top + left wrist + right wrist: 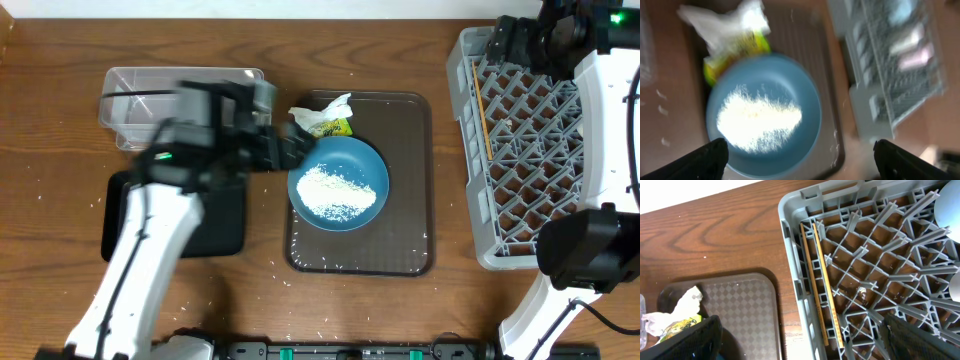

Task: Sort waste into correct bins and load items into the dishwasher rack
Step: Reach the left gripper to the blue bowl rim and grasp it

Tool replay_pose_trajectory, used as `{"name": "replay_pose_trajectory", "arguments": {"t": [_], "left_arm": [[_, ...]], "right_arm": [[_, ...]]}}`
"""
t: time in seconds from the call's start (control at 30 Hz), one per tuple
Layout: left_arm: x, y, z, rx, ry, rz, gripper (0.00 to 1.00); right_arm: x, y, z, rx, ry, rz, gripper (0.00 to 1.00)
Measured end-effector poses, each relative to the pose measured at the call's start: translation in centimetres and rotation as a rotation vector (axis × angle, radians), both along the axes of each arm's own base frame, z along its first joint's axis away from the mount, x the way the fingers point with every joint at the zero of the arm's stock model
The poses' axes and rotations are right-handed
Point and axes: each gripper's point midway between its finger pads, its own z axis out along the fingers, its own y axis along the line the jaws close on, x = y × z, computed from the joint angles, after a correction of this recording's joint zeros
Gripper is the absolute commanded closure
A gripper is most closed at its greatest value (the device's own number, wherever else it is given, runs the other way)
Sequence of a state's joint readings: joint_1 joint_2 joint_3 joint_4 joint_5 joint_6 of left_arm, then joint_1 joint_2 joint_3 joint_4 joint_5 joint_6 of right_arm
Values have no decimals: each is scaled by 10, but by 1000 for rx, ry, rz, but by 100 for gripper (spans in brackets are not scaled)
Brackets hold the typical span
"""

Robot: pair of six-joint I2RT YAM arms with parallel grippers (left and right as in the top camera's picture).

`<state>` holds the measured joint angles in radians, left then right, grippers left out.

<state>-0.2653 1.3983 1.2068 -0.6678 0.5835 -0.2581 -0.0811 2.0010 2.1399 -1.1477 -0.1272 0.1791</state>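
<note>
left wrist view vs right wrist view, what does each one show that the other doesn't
Only the left wrist view shows the blue bowl holding the rice. Only the right wrist view shows the chopsticks lying in the rack along its wall. Both share the napkin, the wrapper, the brown tray and the rack.

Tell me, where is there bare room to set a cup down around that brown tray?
The brown tray is bare along its right side, between the blue bowl and the rim; so is the wood between tray and rack. Its far-left corner is crowded: napkin, wrapper, left gripper.
</note>
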Motion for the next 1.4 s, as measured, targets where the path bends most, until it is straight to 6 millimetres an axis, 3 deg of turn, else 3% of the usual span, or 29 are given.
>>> {"name": "replay_pose_trajectory", "arguments": {"t": [0.13, 0.2, 0.33, 0.6, 0.87, 1.0, 1.13, 1.3, 1.4], "left_arm": [[-23, -35, -32, 157, 105, -98, 5], [-32, -44, -45, 251, 178, -144, 5], [-32, -55, -57, 381, 264, -231, 5], [-14, -89, -67, 401, 167, -308, 5], [-19, -129, -60, 361, 58, -379, 5], [-22, -147, -66, 366, 25, -410, 5], [-18, -158, -89, 440, -1, -414, 5], [-14, -152, -134, 585, 32, -378, 6], [-14, -148, -153, 635, 55, -360, 18]], "right_arm": [[0, 0, 0, 0, 0, 0, 1], [0, 0, 0, 0, 0, 0, 1], [0, 0, 0, 0, 0, 0, 1], [0, 1, 0, 0, 0, 2, 1], [0, 2, 0, 0, 0, 5, 1], [0, 2, 0, 0, 0, 5, 1], [0, 2, 0, 0, 0, 5, 1], [0, 2, 0, 0, 0, 5, 1], [0, 2, 0, 0, 0, 5, 1]]}}
